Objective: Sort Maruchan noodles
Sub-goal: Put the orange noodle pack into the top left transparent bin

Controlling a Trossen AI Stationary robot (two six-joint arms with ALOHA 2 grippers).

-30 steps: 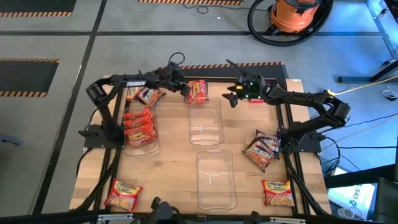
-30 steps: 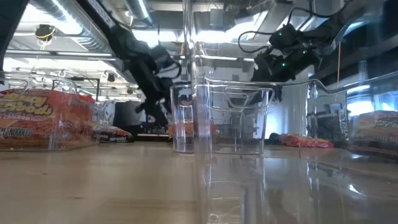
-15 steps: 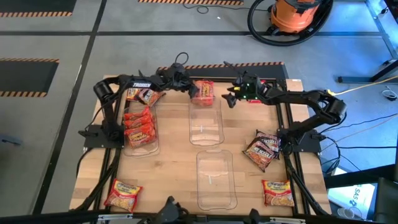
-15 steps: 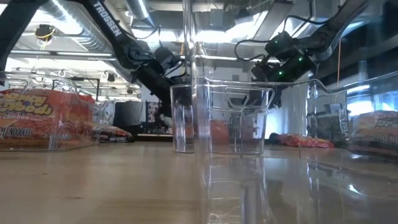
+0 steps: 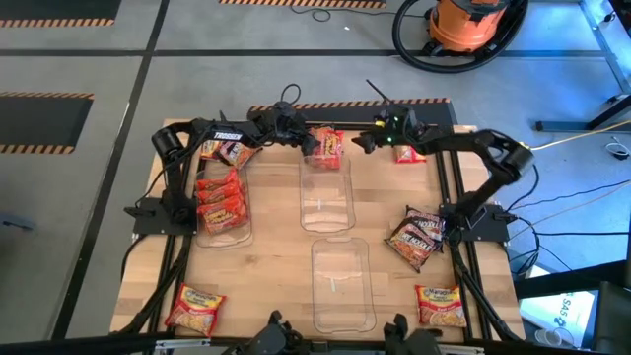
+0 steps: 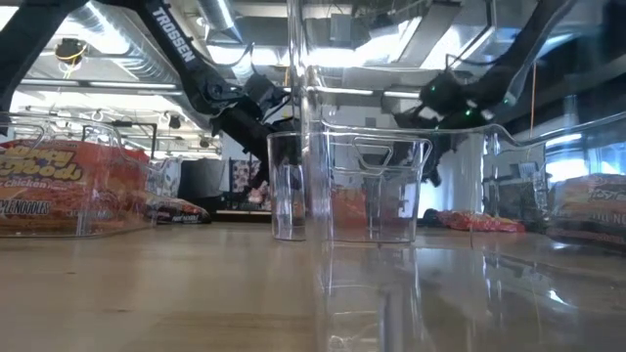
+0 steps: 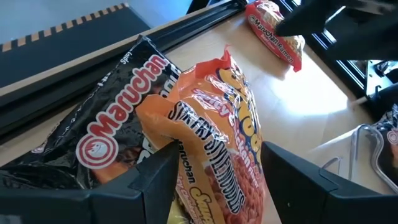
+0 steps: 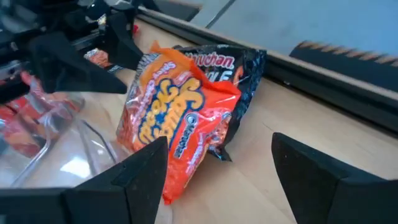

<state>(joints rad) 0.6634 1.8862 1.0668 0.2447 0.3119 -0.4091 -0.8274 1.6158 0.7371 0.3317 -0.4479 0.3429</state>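
Observation:
An orange Maruchan packet (image 7: 217, 124) stands tilted between my left gripper's (image 7: 217, 155) fingers, at the far end of the middle clear bin (image 5: 325, 192). In the high view the packet (image 5: 329, 146) is just right of my left gripper (image 5: 314, 146). A dark Maruchan packet (image 7: 99, 137) lies against its back. My right gripper (image 5: 358, 143) is open and hovers just to the right, facing both packets (image 8: 180, 118). A red packet (image 5: 408, 154) lies flat on the table beside the right arm. My left gripper pinches the orange packet's near end (image 7: 205, 168) between its two fingers, coming level from the table's left. The packet stands up tilted past the fingers, over the bin's far rim. Whether the dark packet is also in the hold, I cannot tell.
The left bin (image 5: 222, 197) holds orange-red packets, with more packets (image 5: 232, 151) beyond it. A second clear bin (image 5: 342, 286) sits nearer the table's near edge. Dark packets (image 5: 419, 237) lie at the right, and red-yellow ones sit near both near corners (image 5: 195, 308) (image 5: 441, 306).
My left gripper has moved toward the table's right, carrying the orange packet to the far end of the middle bin. My right gripper has shifted a little toward the far edge and stayed open.

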